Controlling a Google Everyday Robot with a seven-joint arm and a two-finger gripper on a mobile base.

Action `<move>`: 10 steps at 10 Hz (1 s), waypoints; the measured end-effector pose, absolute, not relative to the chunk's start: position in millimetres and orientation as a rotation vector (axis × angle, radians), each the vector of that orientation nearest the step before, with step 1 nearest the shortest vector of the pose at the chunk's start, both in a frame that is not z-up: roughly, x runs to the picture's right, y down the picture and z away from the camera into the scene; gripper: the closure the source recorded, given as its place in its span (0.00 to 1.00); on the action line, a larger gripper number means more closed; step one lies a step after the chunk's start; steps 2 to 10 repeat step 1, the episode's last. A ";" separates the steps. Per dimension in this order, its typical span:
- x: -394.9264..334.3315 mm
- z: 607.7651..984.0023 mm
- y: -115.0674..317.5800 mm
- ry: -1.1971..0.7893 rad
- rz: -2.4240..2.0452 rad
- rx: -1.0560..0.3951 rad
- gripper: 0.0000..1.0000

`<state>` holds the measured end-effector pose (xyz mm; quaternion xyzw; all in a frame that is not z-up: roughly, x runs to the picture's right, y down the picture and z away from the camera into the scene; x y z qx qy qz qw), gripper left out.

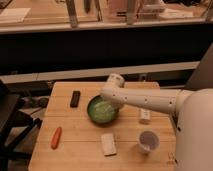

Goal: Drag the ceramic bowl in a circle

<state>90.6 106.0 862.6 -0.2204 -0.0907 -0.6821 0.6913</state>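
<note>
The ceramic bowl point(101, 112) is round, shallow and glossy green with a paler inside. It sits on the wooden table point(80, 145) near its middle. My white arm reaches in from the right, and its gripper point(111, 101) is down at the bowl's far right rim, over the inside. The wrist hides the fingertips.
A black rectangular object point(75, 98) lies to the left of the bowl. An orange carrot-like item point(56, 137) lies at the front left. A white packet point(108, 144) lies in front of the bowl, a white cup point(148, 141) at the front right, and a small white item point(144, 116) to the right.
</note>
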 end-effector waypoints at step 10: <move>94.2 859.7 110.6 -0.202 -1.533 -0.491 1.00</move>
